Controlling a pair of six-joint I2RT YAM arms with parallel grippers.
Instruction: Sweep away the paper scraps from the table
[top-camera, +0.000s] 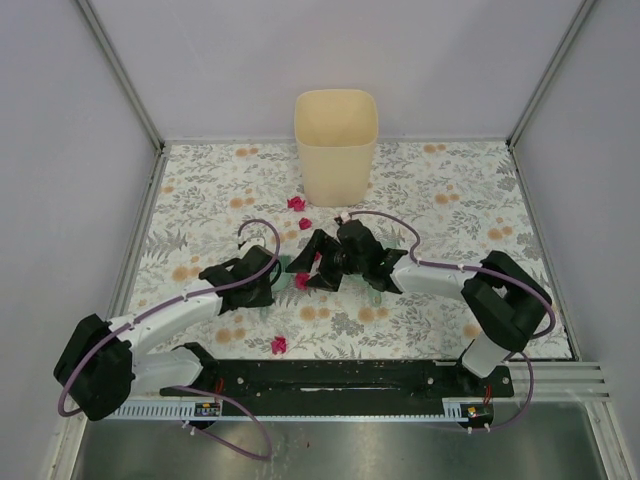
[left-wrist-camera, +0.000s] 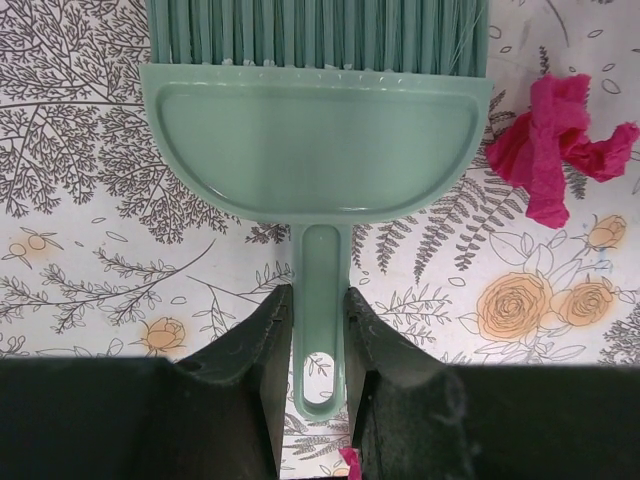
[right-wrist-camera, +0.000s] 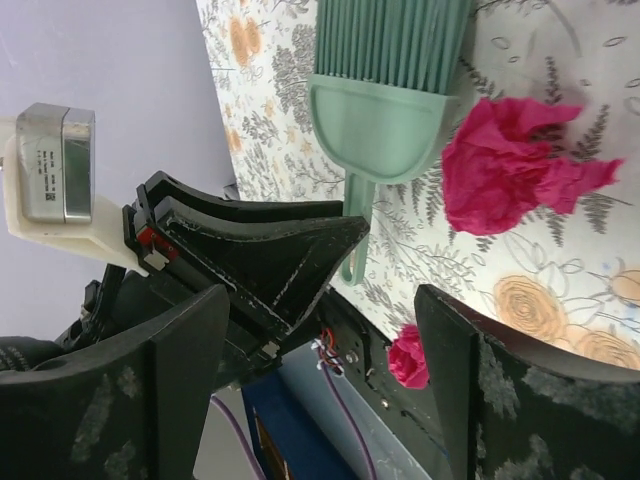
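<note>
With the left tool apparently clamped on the handle of the green brush and the right tool wide apart, keep the bristles pressed on the tabletop and sweep slowly at the paper scraps just beside them.

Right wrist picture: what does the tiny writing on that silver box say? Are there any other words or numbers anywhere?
No text here can be read.
On the silver box: rows of tiny print, too blurred to read.
On the small stickers by the arm bases: too small to read.
On the brush and the bin: no writing shows.
</note>
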